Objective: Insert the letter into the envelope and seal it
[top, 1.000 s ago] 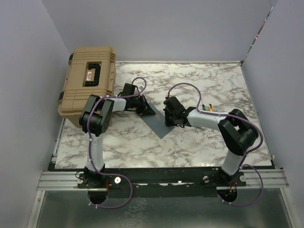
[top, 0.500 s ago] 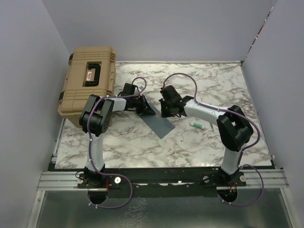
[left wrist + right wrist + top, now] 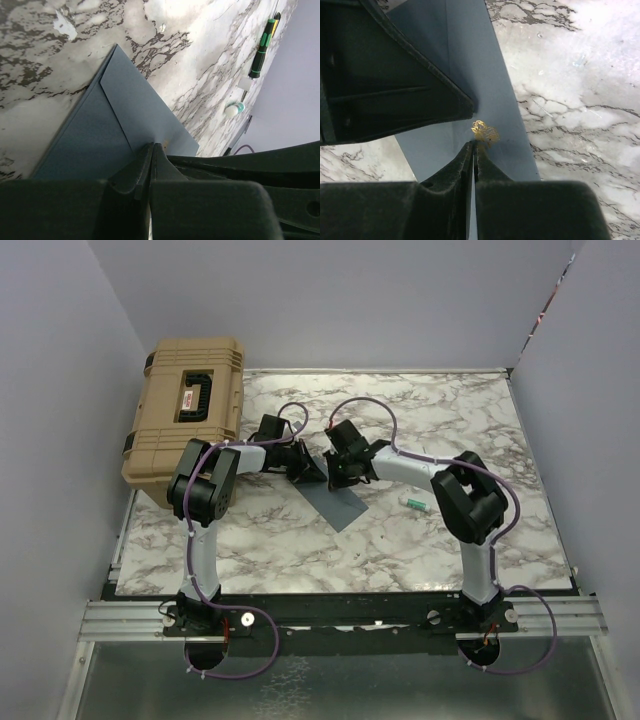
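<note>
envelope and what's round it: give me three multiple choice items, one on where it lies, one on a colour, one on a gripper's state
1. Where is the envelope?
A. lifted clear of the table
B. flat on the marble table, with the tips of the left gripper and the right gripper at it
C. hanging half over the table's near edge

2. What colour is the small sticker on it?
A. gold
B. red
C. green

3. How do the right gripper's jaws stand?
A. wide open
B. shut on a pen
C. nearly shut, tips right at the sticker

Answers:
1 B: the top view shows it lying on the marble where both arms meet.
2 A: the right wrist view shows a shiny gold patch on the blue-grey paper.
3 C: the fingers have only a narrow gap between them, and the sticker sits just beyond their tips.
</note>
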Motion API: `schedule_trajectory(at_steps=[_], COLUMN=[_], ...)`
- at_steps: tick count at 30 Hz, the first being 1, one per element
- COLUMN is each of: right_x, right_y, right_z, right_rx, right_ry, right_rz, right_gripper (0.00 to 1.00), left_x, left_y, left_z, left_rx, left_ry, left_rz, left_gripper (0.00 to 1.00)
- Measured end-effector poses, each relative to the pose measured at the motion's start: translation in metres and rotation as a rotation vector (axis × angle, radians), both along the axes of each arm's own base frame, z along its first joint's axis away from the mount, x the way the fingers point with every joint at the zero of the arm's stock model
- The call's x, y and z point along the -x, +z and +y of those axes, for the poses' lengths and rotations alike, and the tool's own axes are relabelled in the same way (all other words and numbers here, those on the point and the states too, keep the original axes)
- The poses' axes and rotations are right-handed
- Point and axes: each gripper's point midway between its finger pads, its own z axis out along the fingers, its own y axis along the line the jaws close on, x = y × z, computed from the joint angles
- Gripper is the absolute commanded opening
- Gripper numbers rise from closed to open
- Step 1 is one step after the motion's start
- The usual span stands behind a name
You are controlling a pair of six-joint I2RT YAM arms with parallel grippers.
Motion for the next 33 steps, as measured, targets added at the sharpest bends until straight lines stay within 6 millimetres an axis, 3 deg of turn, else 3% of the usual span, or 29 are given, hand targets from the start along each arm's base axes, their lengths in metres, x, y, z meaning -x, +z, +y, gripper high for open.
schedule_trajectory(at_steps=[14,18,28,33], right_x=[-0.002,-0.001,0.012,0.009], right_y=[-0.004,-0.004,-0.005,-0.005], right_z=[0.019,0.021,0.009,0.006], right_rx=[0.016,0.053,0.068,0.062], right_ry=[0.030,0.030,-0.003,-0.033], right_rz=[-0.015,-0.043,-0.063,-0.056], right_gripper=[0.12,0.06,0.04,0.07], left_x=[0.000,0.000,0.000,0.000], left_y=[0.000,-0.001,-0.001,-0.001], left_z=[0.000,0.000,0.000,0.000], left_rx=[0.005,0.005,0.006,0.006], left_ry=[-0.002,-0.002,-0.003,-0.003], left_rz=[0.005,0.005,0.006,0.006], left_gripper=[0.00,0.00,0.00,0.00])
